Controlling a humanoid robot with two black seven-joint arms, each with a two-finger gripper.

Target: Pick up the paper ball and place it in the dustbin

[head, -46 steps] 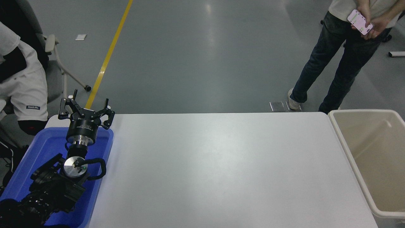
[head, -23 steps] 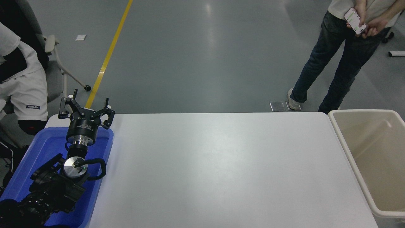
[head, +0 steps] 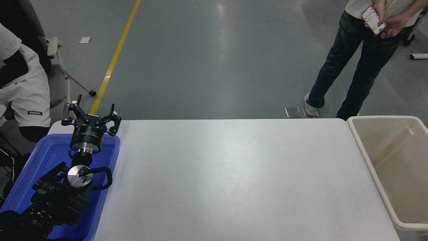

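Paper ball is nowhere in view — crumpled paper would likely be light and soft, graspable anywhere. Black left gripper [head: 90,115], fingers spread wide and empty, hovers over the bright blue plastic tray [head: 110,160] — the large cream-beige plastic dustbin [head: 367,160] sits well off to its right.

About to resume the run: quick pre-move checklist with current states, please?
1. Paper ball located: not ok, none shows on the white table or anywhere else in view.
2. Dustbin in place at the table's right end: ok; the visible part of its inside looks empty.
3. Left tool parked over the blue tray, fingers spread, holding nothing: ok.
4. Right tool: not ok, not in view.
5. Blue tray contents: cannot tell, the left arm covers much of it.
6. Bystanders clear of the table: ok; a standing person beyond the far right corner, a seated person at far left.
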